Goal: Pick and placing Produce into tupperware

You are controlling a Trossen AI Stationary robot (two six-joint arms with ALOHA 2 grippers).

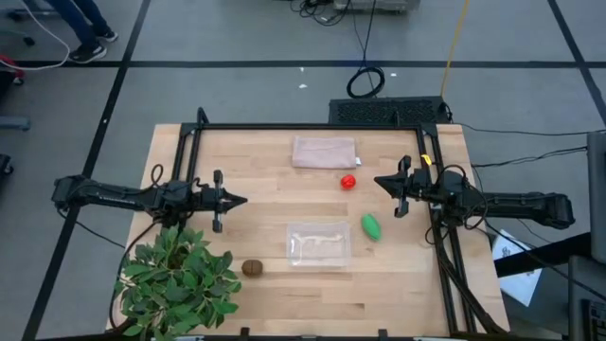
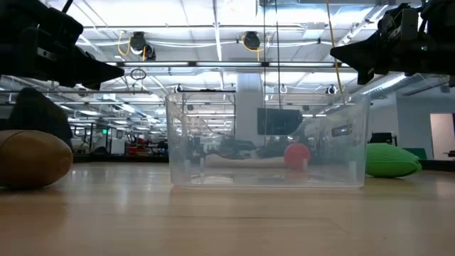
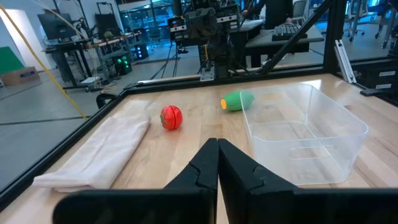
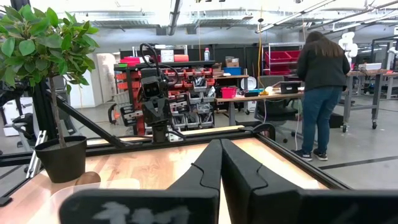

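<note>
The clear tupperware (image 1: 319, 243) is seen near the front middle of the tabletop (image 1: 275, 294), with no produce inside it. The green oval (image 1: 370, 226) lies just beside its right end, the red fruit (image 1: 348, 181) farther back near the beige cloth (image 1: 324, 152), and the kiwi (image 1: 252, 268) to its left by the potted plant (image 1: 175, 281). Bare wood is left around the container on all sides. The left end effector (image 1: 241, 200) and the right end effector (image 1: 379, 180) are held above the tabletop at opposite sides, both clenched on nothing. A person (image 4: 321, 87) at a bench is shown in the right wrist view.
</note>
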